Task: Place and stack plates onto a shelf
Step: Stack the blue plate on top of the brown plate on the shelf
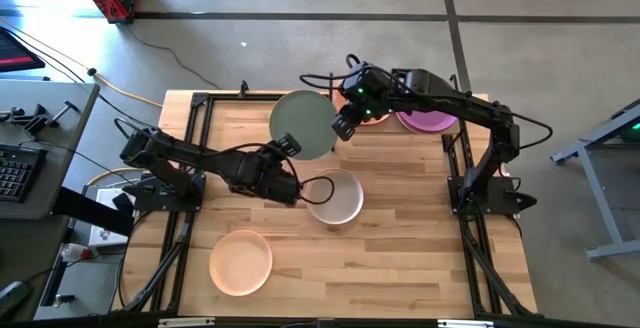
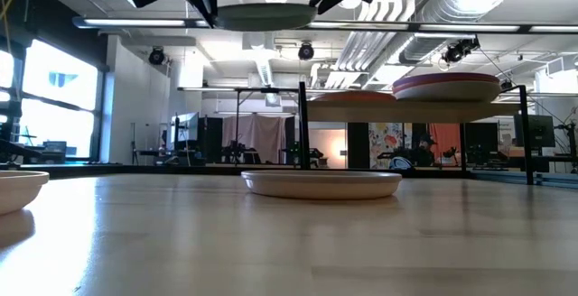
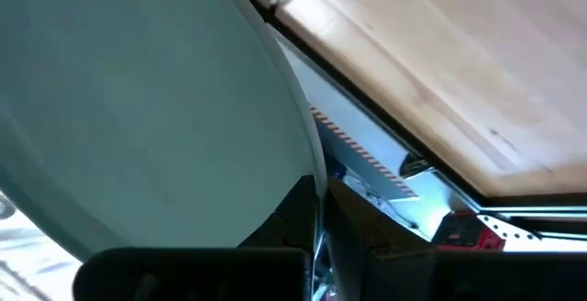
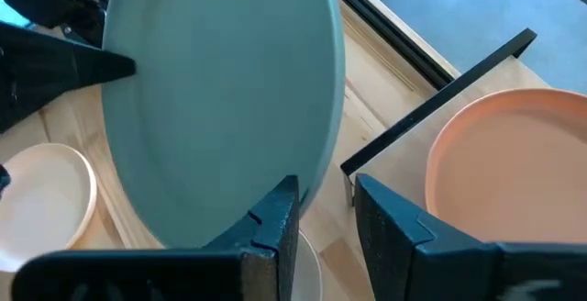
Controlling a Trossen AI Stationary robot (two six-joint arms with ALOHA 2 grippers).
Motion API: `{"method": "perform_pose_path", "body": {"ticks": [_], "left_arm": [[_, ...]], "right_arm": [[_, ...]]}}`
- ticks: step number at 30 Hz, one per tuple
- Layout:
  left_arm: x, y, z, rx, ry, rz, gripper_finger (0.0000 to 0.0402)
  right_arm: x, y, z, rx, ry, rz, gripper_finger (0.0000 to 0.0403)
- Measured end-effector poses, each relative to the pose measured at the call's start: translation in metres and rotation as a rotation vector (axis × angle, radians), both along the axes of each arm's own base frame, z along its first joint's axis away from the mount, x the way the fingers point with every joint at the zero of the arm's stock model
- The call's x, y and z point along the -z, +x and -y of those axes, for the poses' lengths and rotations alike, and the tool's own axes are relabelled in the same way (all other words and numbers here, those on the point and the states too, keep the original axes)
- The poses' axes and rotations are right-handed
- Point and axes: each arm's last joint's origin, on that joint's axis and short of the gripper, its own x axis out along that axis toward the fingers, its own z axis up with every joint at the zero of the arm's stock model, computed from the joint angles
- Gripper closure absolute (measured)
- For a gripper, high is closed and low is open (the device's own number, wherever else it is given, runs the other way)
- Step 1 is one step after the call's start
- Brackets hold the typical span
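The sage green plate (image 1: 303, 125) is held up in the air, well clear of the tabletop (image 1: 400, 258), gripped at one point of its rim. One edge is pinched by the left gripper (image 1: 287, 151), whose fingers (image 3: 292, 211) are seen closed on the rim in the left wrist view. The opposite edge is not yet clamped by the right gripper (image 1: 342, 126), its fingers (image 4: 275, 218) still part open at the rim. In the low view the plate is seen level, high above the wood, between both grippers.

Just beside it, at the far edge of the tabletop, the shelf (image 4: 404, 136) is seen on its black posts. A terracotta plate (image 4: 514, 182) is lying on the shelf, and a magenta plate (image 1: 430, 121) is resting there too, partly hidden by the right arm; from the low view it seems to be lying on another plate.

On the tabletop below, a cream-white plate (image 1: 335, 196) is lying near the middle, just beside the left gripper. A pale peach plate (image 1: 240, 261) is set well apart, toward the near edge.
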Motion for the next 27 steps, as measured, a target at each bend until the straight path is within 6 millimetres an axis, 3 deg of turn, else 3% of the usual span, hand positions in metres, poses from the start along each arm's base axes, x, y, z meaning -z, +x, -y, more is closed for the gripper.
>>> {"method": "perform_pose_path", "body": {"ticks": [13,21,27], "left_arm": [[-0.002,0.009,0.001,0.036,0.049,0.061,0.0399],[-0.002,0.01,0.002,0.04,0.044,0.06,0.0399],[-0.002,0.013,0.003,0.038,0.014,0.107,0.0393]], "right_arm": [[-0.001,0.0,0.0,-0.001,-0.003,0.011,0.0318],[-0.001,0.0,0.001,0.005,0.002,0.01,0.0391],[0.0,-0.001,0.001,0.009,0.022,0.01,0.0398]]}}
